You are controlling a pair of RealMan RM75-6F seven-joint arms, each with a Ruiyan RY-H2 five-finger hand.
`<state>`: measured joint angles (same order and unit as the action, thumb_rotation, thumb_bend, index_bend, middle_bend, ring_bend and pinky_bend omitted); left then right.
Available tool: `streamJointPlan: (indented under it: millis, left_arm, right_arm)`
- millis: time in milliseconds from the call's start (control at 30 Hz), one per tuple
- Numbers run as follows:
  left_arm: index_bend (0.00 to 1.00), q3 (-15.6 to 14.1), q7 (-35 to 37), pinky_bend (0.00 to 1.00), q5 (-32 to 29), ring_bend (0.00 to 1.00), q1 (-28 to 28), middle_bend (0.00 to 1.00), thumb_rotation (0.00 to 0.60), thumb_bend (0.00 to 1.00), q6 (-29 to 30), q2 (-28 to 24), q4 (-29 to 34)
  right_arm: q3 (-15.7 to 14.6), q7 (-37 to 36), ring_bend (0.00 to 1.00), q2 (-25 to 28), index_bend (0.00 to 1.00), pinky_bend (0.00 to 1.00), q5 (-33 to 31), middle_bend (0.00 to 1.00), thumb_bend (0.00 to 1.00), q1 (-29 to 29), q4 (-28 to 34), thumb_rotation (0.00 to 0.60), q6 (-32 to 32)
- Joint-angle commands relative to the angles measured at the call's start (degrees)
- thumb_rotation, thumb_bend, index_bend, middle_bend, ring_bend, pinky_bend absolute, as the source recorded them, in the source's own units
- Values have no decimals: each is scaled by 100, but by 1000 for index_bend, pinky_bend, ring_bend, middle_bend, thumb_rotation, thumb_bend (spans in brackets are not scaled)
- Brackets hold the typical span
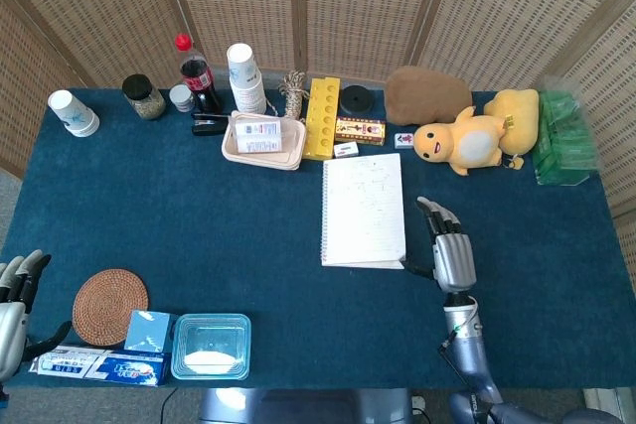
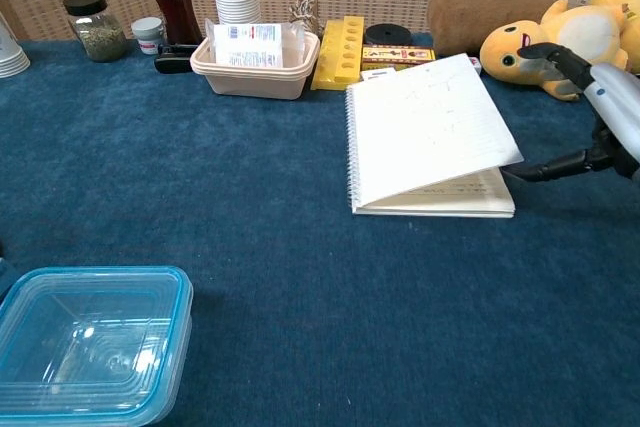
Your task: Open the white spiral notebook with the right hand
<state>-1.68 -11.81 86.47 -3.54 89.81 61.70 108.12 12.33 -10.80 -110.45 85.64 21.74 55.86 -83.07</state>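
Note:
The white spiral notebook [image 1: 363,211] lies in the middle of the blue table, spiral on its left. In the chest view its top sheet [image 2: 428,125] is raised along the right edge, tilting up over the pages [image 2: 470,197] below. My right hand [image 1: 449,250] is just right of the notebook, fingers stretched out and close together. Its thumb [image 2: 550,166] reaches to the lifted edge; the rest of the right hand [image 2: 612,107] stands above it. My left hand [image 1: 14,307] is held above the table's near left corner, fingers spread, holding nothing.
A yellow plush toy [image 1: 467,141] and a brown cushion [image 1: 427,94] sit behind the right hand. A beige tray [image 1: 262,139] and a yellow block [image 1: 320,118] stand behind the notebook. At the near left lie a clear blue-rimmed box [image 2: 90,345] and a woven coaster [image 1: 109,307].

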Motion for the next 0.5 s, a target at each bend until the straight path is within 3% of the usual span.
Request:
streamJointPlan:
  millis: [33, 300, 500]
  left_arm:
    - [97, -4, 8, 0, 13, 23, -10, 65, 600, 200, 17, 2, -2]
    - [98, -21, 70, 0, 46, 22, -57, 64, 600, 201, 78, 11, -44]
    - [99, -34, 191, 0, 49, 22, -95, 65, 600, 201, 112, 27, -141]
  right_arm:
    - [111, 6, 169, -79, 113, 205, -44, 195, 116, 159, 154, 600, 99]
    - [410, 205, 169, -90, 110, 207, -145, 195, 110, 536, 894, 600, 354]
    - [529, 608, 169, 69, 96, 210, -338, 190, 107, 800, 1827, 600, 835]
